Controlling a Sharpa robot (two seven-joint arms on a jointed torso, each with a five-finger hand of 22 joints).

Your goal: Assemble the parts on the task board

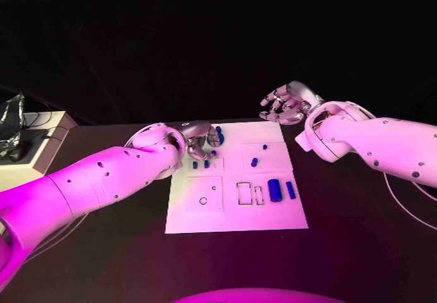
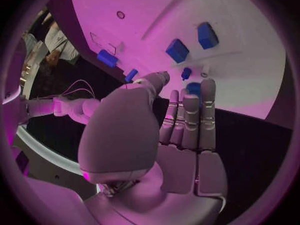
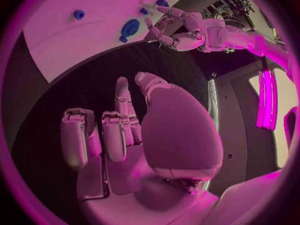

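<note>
On your far left, a white box (image 1: 47,142) sits at the edge of the black table (image 1: 364,240), with a crumpled silvery bag (image 1: 12,117) on top of it.

Moving right, you see the left robot hand (image 1: 196,144) over the far left corner of the task board (image 1: 237,218). Its fingers (image 2: 203,110) lie straight and side by side in the left wrist view, and nothing is in its grip. A long blue part (image 1: 220,133) lies on the board just beside its fingertips; you cannot tell whether the hand touches it. Two small blue pegs (image 1: 200,164) stand close to the hand on its near side.

The task board lies in the middle of the table. On its left near part you can make out a square outline with a small ring (image 1: 202,201) inside it. Further right, in the far half, two more small blue parts (image 1: 255,162) sit inside another square outline. In the near half, past two narrow rectangular outlines, a thick blue cylinder (image 1: 274,190) lies beside a thinner blue bar (image 1: 290,189), apart from each other.

On the right, the right robot hand (image 1: 287,104) hangs above the table just beyond the board's far right corner. It holds nothing, and its fingers are loosely bent and spread.
</note>
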